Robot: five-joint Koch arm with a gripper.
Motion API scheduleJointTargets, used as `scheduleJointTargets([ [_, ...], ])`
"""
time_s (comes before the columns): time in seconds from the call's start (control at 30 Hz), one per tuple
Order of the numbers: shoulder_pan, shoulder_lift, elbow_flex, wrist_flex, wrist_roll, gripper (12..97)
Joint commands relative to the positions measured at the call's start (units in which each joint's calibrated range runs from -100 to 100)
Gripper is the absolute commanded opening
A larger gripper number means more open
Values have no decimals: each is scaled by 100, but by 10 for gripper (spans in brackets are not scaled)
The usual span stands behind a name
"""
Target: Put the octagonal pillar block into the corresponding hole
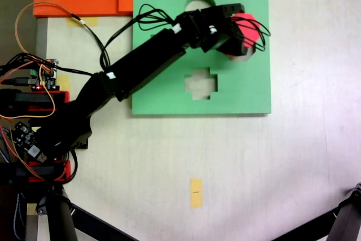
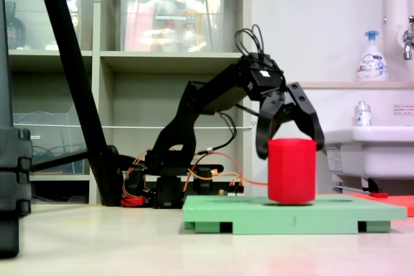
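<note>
Taking the green foam board (image 1: 248, 91) as landmark: in the top-down fixed view the black arm (image 1: 135, 69) starts at its base off the board's left edge and stretches rightward and up across the board's upper half, passing above the cross-shaped cutout (image 1: 201, 83) and below the round cutout (image 1: 198, 1). In the side-on fixed view the same arm (image 2: 194, 105) rises from its base left of the board (image 2: 291, 214), arches over, and bends its wrist downward. The tool (image 2: 290, 150) hangs over the board with its jaws spread – one fingertip on each side of the red octagonal pillar block (image 2: 291, 171), around its top. The tips touch the block. The block stands upright on the board, long axis vertical, its eight-sided face (image 1: 246, 29) up. It sits near the board's upper right – over the partly hidden hole (image 1: 241, 57).
</note>
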Motion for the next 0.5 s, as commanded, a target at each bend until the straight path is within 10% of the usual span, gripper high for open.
scheduleJointTargets([
  [0.0,-63,-559,520,655,-132,489],
  [0.47,-88,-112,511,645,-244,497],
])
